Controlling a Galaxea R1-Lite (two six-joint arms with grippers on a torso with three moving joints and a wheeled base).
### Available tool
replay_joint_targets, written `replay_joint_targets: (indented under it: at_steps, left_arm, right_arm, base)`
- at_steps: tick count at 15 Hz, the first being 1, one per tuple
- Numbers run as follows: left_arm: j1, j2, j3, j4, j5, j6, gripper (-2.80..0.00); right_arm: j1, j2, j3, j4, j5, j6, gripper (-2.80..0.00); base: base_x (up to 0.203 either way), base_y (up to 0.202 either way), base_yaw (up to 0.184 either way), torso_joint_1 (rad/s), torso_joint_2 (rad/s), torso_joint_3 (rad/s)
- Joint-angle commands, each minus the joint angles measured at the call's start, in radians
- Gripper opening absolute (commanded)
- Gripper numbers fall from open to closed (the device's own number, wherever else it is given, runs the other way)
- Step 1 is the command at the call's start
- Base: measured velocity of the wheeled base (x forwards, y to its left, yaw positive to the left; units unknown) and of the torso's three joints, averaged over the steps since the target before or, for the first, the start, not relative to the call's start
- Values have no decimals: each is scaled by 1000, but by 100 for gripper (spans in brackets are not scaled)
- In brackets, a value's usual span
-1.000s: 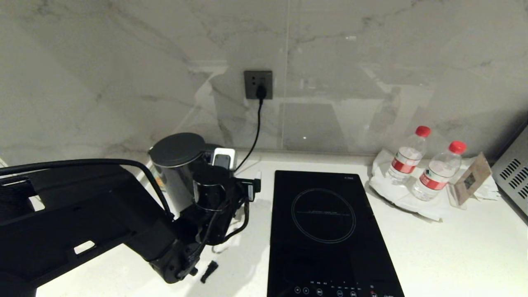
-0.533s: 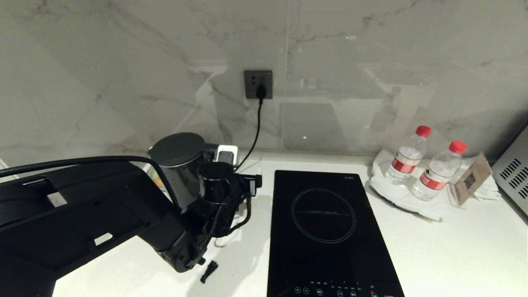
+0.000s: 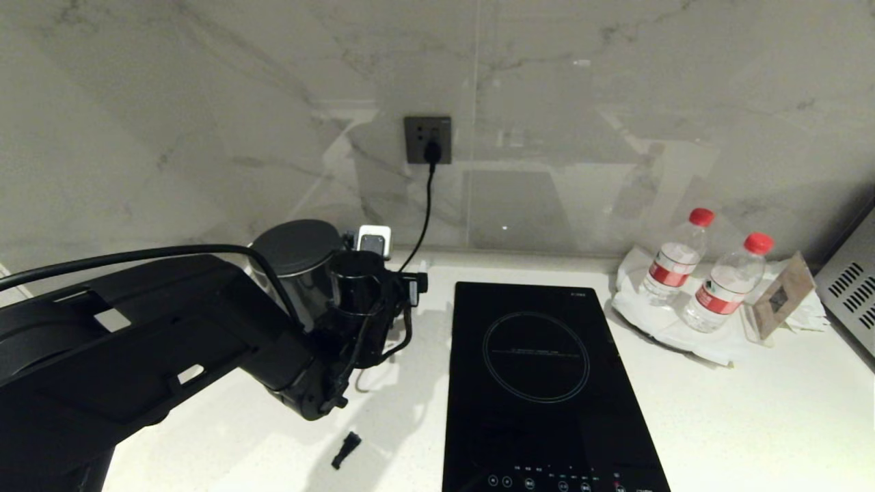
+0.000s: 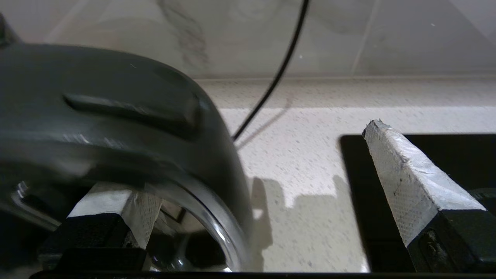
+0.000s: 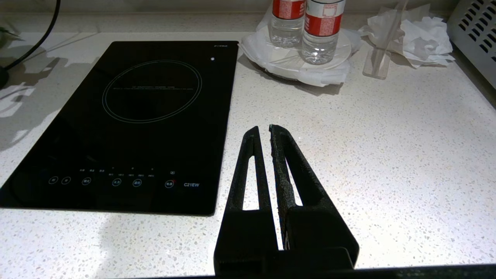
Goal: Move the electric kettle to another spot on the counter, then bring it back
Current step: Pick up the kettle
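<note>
On the counter [image 3: 752, 410], a glossy black electric kettle [image 3: 294, 273] stands between the left end effector's [image 4: 248, 193] spread fingers.

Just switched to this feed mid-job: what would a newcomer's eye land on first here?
First, the big black left arm reaching across the white speckled stone counter, its open left hand at the tall glossy black electric kettle by the back wall. Next, the flat black glass cooktop in the middle, and two clear red-capped water bottles on white paper at the right.

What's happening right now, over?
Left gripper open at the kettle's handle. Right gripper shut, parked. Kettle standing on counter. Path unobstructed.
</note>
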Motion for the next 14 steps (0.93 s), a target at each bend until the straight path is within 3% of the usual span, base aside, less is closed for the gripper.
replay_joint_targets:
  at_steps: [1,14]
  left_arm:
    - [10,9,-9,1,3,1,0]
    - [30,-13,-11,6,3,0,0]
  right_arm:
    - [0,0,0,0,0,-1,-280]
    - [0,0,0,0,0,-1,-280]
  base:
    - [0,0,0,0,0,0]
    - [0,0,0,0,0,0]
